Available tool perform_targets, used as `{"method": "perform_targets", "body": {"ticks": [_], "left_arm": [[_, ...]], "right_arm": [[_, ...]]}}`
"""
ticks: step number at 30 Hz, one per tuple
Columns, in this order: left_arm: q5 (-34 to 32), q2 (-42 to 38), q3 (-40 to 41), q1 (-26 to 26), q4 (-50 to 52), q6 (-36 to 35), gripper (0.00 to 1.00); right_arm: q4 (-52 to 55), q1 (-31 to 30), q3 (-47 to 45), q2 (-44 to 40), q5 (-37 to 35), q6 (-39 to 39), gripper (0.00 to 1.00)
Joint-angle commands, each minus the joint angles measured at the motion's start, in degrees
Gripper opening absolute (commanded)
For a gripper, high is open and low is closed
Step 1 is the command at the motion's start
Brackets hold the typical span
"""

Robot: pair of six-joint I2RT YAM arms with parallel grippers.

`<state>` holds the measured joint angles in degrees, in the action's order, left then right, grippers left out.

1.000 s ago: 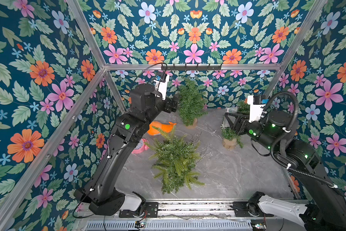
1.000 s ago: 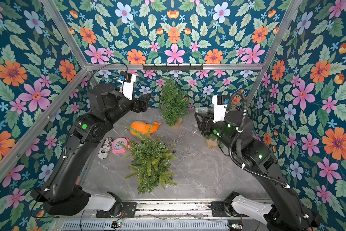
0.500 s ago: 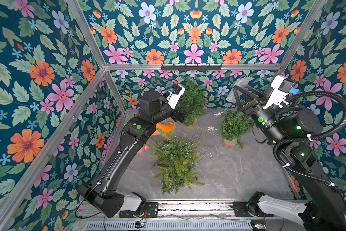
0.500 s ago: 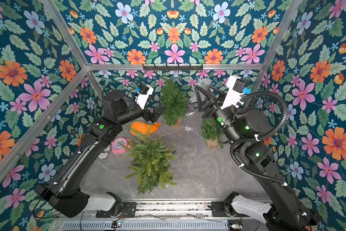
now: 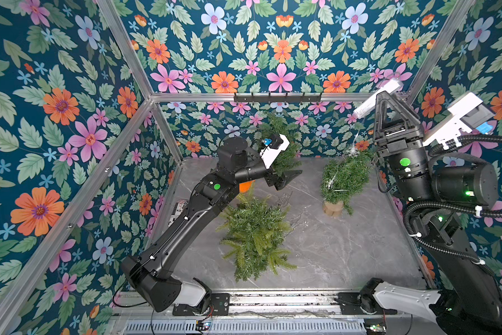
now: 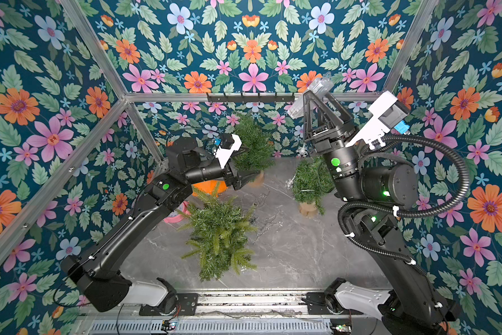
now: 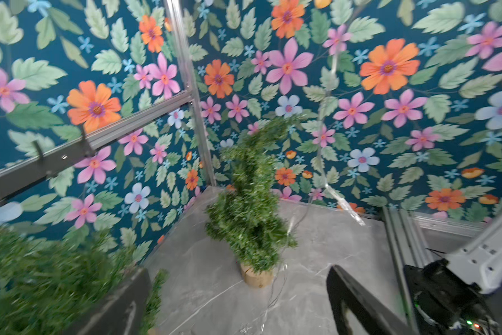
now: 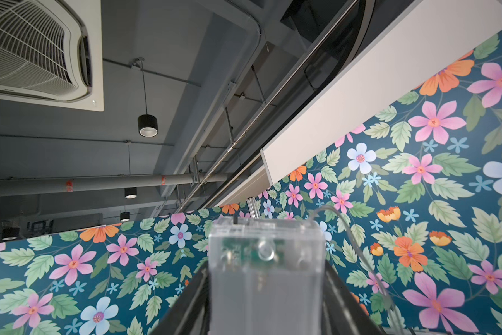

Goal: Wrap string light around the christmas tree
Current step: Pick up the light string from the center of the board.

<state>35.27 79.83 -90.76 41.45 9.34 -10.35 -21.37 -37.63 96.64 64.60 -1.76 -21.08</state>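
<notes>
right gripper (image 5: pixel 384 95) is clamping battery box (image 5: pixel 377 98) high above christmas tree (image 5: pixel 344 179) | left gripper (image 5: pixel 288 179) is gaping, empty | string light (image 5: pixel 351 150) is draping tree, slack lying on desk (image 5: pixel 331 246) | wrapping looks partly done

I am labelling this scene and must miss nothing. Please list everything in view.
back tree: one, green, by the rear wall.
small tree: one, green, wooden base, right side.
wide tree: one, green, near the front.
battery box: one, clear, held high.
string light: one, thin wire, from small tree up to battery box.
orange object: one, partly hidden, behind wide tree.
pink alarm clock: one, left of wide tree.
hook rail: one, black, rear wall.
table: one, grey marble.
left gripper: one, black, open, near back tree.
right gripper: one, black, shut on battery box.
</notes>
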Motion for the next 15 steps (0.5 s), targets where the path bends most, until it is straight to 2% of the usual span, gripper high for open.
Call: {"method": "perform_targets", "body": {"ticks": [1,6,9,15], "left_arm": [[-1.5,-0.8,1.4,2.9,-2.3,-3.6,0.97],[-3.3,3.2,-0.8,5.5,1.5,-5.2,0.98],[-6.8,6.0,-3.8,10.4,4.0,-7.0,0.99],[-17.7,6.3,-2.5,20.6,-1.2,-6.2,0.99]], "right_arm": [[-3.6,0.0,1.1,-0.4,-2.2,-2.5,0.43],[-3.6,0.0,2.9,-0.4,-1.7,-4.4,0.43],[-2.5,0.0,4.2,-0.4,-2.1,-4.7,0.43],[0.1,0.0,6.1,-1.6,-2.3,-4.9,0.43]]}}
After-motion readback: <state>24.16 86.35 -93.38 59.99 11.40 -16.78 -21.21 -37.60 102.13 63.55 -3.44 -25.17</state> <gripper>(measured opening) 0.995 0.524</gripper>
